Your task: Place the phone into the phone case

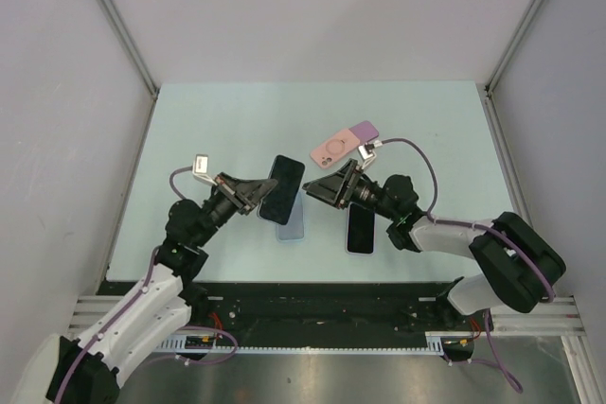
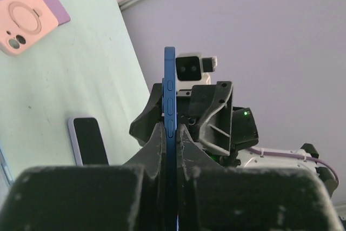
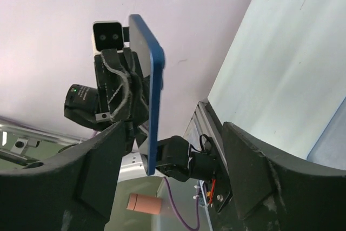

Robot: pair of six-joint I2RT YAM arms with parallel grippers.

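At the centre of the top view, the left gripper (image 1: 256,194) pinches the blue-edged, dark-screened slab phone (image 1: 282,188) by one edge. The phone overlaps the pale blue phone case (image 1: 296,227) lying on the mint-green table (image 1: 218,130). The right gripper (image 1: 320,186), fingers spread, faces the phone from the right.

The phone (image 1: 281,188) has a blue frame and black screen. The phone case (image 1: 294,226) is light blue. Toward the far edge, the pink case (image 1: 336,148) bears a ring motif and overlaps a purple item (image 1: 365,129). The bench (image 1: 218,120) is pale green.
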